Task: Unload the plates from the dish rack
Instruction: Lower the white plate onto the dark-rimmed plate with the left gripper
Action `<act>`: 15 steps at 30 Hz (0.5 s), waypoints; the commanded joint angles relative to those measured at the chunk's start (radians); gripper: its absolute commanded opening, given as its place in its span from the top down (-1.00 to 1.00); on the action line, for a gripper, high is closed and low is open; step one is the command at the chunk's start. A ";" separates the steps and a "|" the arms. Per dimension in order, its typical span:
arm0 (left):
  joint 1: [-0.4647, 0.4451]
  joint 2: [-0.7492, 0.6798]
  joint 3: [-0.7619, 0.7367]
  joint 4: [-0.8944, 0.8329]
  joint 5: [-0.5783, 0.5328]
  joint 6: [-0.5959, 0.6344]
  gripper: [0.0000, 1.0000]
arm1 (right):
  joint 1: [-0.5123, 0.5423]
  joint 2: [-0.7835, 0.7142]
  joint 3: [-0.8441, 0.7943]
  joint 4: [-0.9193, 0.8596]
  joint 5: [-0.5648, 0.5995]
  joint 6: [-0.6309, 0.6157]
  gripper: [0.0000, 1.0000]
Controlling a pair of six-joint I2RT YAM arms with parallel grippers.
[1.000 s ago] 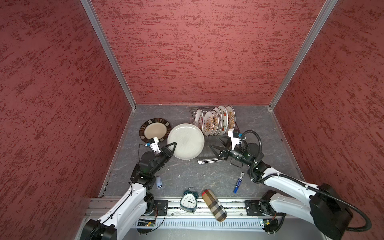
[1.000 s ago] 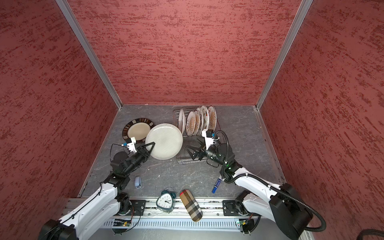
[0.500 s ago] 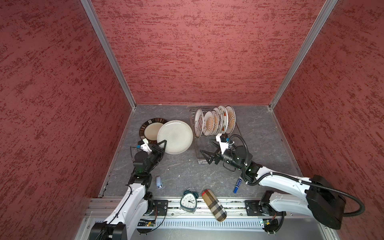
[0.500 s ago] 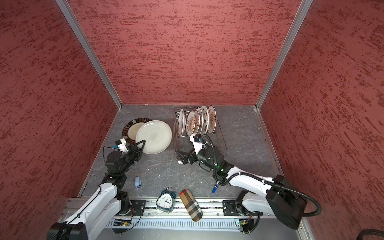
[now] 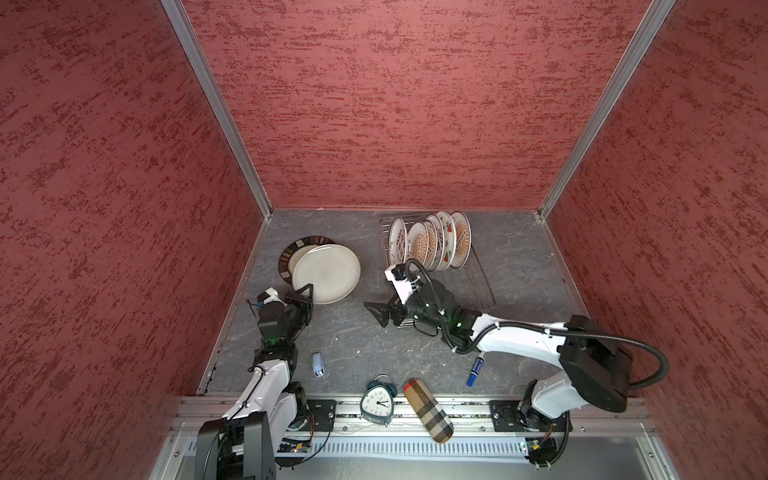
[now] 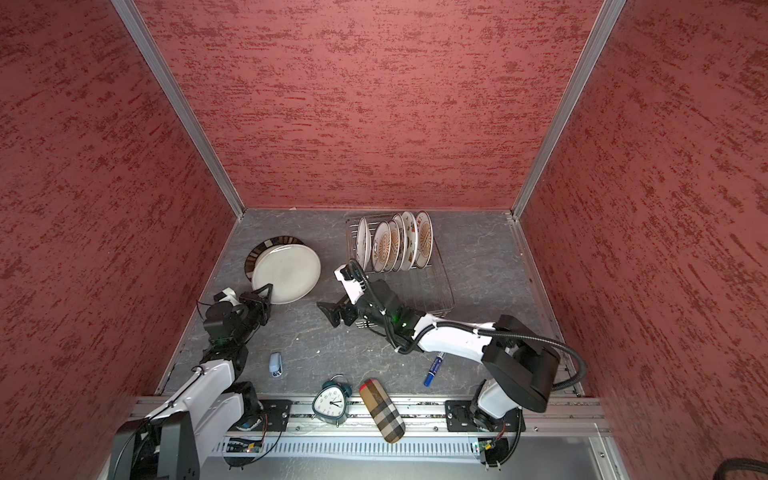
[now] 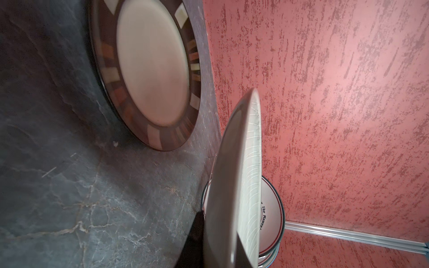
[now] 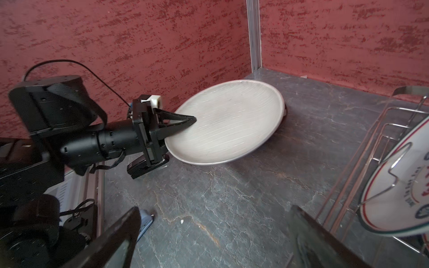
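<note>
And the left pincer (image 5: 305, 293) grips the grey-white plate (image 5: 328, 270), tilted over the striped-rim plate (image 5: 289, 254) (far left), right pincer (image 5: 379, 315) gaping wide beside the dish rack (image 5: 478, 279).

There are eight plates (image 5: 417, 249): six in the one dish rack (image 5: 480, 280), plus one grey-white plate (image 5: 328, 272) and one dark-rimmed plate (image 5: 296, 254) outside it. There is also one clock (image 5: 376, 401), one plaid case (image 5: 428, 415), one blue marker (image 5: 476, 368) and one small blue-grey item (image 5: 318, 365).
</note>
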 commanded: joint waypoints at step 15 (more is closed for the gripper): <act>0.047 0.070 0.140 0.055 -0.129 0.119 1.00 | 0.004 0.234 0.237 -0.117 -0.025 0.058 -0.98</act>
